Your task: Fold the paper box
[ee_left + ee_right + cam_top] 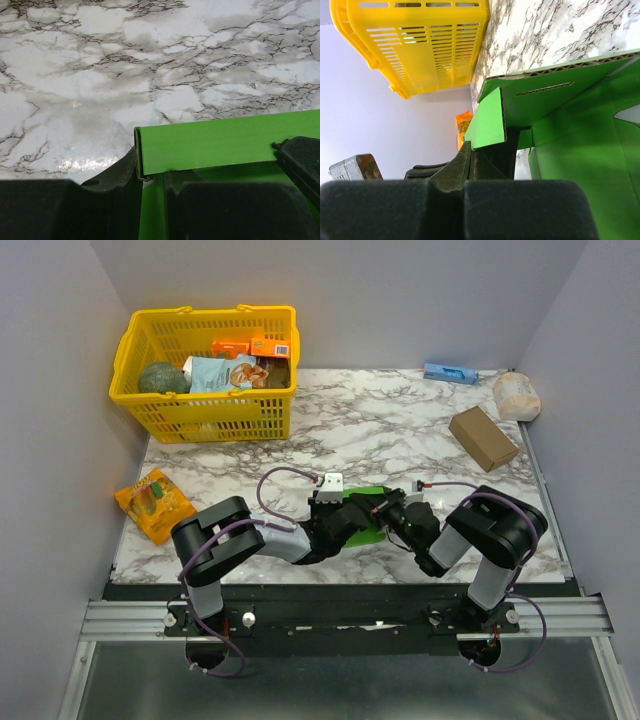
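Observation:
The paper box (pixel 370 491), bright green creased card, lies near the table's front edge between my two arms, mostly hidden under them in the top view. My left gripper (pixel 345 522) comes at it from the left. In the left wrist view my left gripper (pixel 152 172) is shut on an upright green wall, below a folded-over flap (pixel 220 142). My right gripper (pixel 392 512) meets the box from the right. In the right wrist view my right gripper (pixel 472 147) is shut, with the lower edge of a raised green flap (pixel 490 122) pinched at its tips.
A yellow basket (pixel 220 415) holding packets stands at the back left, and it also shows in the right wrist view (pixel 435 45). An orange packet (pixel 153 502) lies at the left edge. At the back right are a brown cardboard box (pixel 483 437), a blue item (pixel 450 372) and a white bundle (pixel 516 395).

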You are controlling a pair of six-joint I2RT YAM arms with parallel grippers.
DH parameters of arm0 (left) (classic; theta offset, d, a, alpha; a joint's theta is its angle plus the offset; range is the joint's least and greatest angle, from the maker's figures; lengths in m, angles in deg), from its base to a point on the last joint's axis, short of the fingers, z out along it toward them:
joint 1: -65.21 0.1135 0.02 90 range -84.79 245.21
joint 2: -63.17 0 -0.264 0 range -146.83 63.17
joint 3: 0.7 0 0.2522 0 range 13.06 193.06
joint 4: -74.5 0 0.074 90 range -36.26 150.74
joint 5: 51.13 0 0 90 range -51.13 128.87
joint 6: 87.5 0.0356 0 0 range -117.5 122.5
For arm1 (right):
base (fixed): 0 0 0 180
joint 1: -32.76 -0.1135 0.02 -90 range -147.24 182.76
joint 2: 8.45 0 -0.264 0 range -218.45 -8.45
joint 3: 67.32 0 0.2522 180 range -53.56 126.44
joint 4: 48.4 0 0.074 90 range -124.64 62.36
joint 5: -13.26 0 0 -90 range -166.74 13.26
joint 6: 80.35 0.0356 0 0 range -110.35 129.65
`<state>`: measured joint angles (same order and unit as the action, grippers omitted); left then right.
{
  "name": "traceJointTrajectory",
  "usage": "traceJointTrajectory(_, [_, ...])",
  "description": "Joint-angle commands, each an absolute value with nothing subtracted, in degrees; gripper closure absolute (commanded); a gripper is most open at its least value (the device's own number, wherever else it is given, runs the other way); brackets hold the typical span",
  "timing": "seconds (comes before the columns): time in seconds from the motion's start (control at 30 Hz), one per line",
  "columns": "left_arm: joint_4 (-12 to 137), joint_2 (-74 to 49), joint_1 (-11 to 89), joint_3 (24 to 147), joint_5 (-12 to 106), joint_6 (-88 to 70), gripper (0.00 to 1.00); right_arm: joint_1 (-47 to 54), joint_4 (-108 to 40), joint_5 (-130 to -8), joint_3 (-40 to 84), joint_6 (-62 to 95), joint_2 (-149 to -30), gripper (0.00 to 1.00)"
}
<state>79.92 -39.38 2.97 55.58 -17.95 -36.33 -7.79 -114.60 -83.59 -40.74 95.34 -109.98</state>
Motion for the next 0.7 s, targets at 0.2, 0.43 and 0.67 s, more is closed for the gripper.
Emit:
traceJointTrajectory(0.2, [86.20,-38.71,4.21,46.48,-20.64,-29.16,1.00,-8.11,-116.90,-86.93,-43.63,94.72,-108.82,1.00])
traceJointTrajectory(0.43, [92.55,-38.00,4.13,44.08,-16.33,-27.03,0.90,-8.11,-116.90,-86.50,-43.19,94.64,-108.99,0.99])
traceJointTrajectory(0.67, [95.27,-37.56,4.21,42.15,-15.71,-27.82,0.75,-8.11,-117.60,-86.58,-43.63,94.81,-109.08,1.00])
